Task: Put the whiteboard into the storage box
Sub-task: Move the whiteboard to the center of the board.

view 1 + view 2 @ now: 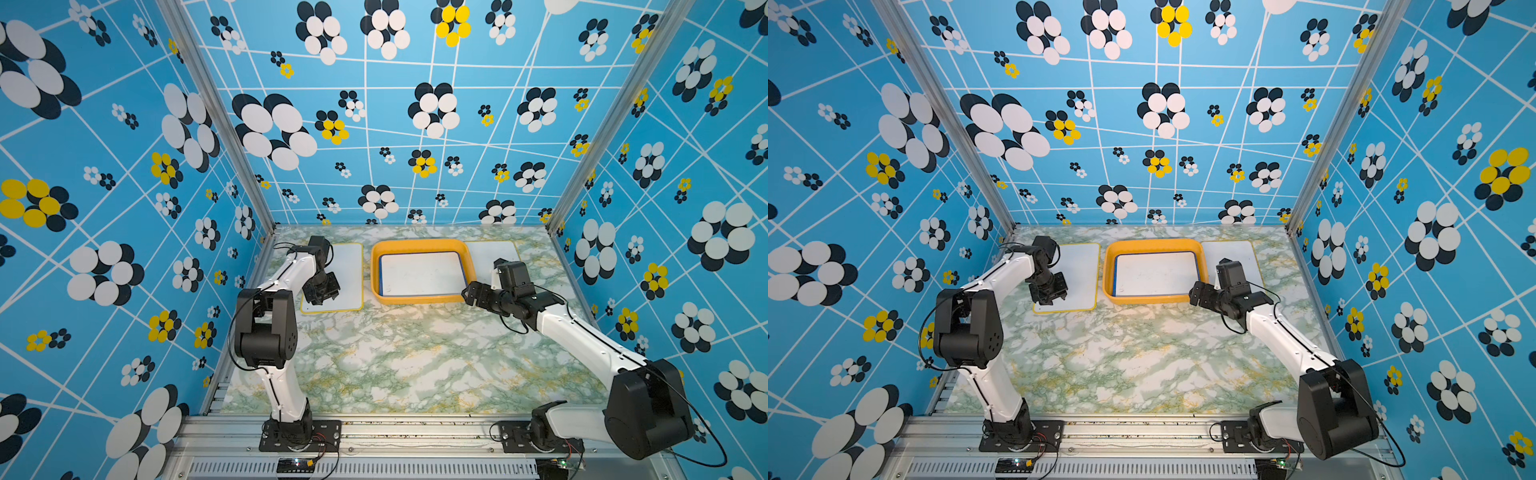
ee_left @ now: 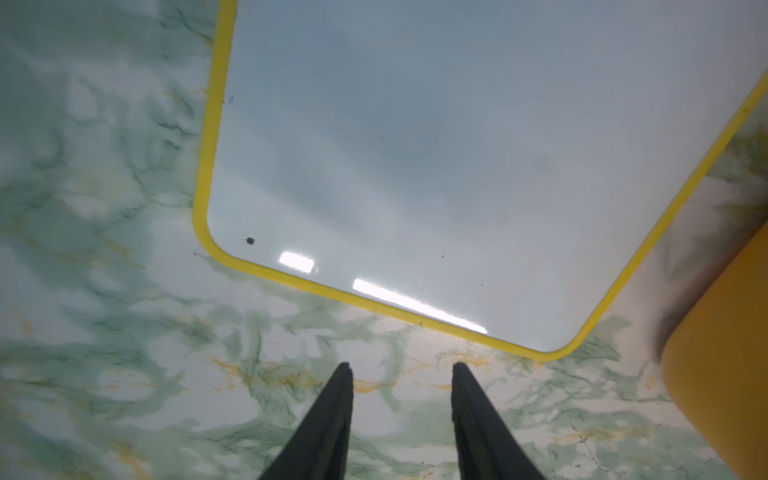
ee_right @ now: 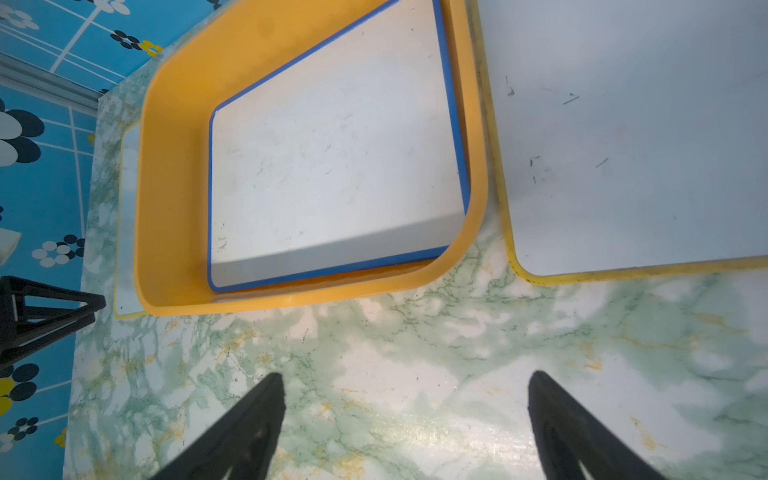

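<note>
The orange-yellow storage box (image 1: 415,245) (image 1: 1154,244) (image 3: 174,187) stands at the back middle of the table. A blue-framed whiteboard (image 1: 422,274) (image 1: 1154,274) (image 3: 332,166) lies flat inside it. To its left a yellow-framed whiteboard (image 1: 347,274) (image 1: 1081,270) (image 2: 457,145) lies on the table. My left gripper (image 1: 319,300) (image 1: 1047,298) (image 2: 401,365) hangs open and empty just off that board's near edge. Another yellow-framed whiteboard (image 1: 490,249) (image 1: 1227,249) (image 3: 623,145) lies right of the box. My right gripper (image 1: 471,293) (image 1: 1198,293) (image 3: 405,376) is wide open and empty by the box's near right corner.
The marbled green tabletop (image 1: 395,361) (image 1: 1129,361) stretches from the box to the front rail. Patterned blue walls (image 1: 124,208) close in the left, back and right sides. A corner of the box (image 2: 727,374) shows close beside the left board.
</note>
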Motion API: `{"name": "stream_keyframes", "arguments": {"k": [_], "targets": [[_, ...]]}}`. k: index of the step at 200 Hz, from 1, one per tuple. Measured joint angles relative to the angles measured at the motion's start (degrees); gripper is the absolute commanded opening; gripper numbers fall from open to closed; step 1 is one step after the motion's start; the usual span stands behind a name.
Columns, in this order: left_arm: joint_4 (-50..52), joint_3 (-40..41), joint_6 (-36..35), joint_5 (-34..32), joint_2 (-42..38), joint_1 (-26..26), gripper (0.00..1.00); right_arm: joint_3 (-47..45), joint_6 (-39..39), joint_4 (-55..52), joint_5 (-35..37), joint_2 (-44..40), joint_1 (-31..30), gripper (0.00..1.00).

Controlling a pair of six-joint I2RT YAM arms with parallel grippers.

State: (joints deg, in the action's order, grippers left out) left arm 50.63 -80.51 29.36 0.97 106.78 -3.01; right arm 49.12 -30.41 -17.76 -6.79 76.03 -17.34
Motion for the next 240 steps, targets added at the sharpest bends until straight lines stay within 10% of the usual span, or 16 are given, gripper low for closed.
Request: {"name": "stream_keyframes", "arguments": {"k": [240], "targets": [[-19.45,13.88,6.25,-3.37,-1.2,0.68,0.42,-10.32,-9.53,1.79,-2.99,-5.31,-6.6,0.95]]}}
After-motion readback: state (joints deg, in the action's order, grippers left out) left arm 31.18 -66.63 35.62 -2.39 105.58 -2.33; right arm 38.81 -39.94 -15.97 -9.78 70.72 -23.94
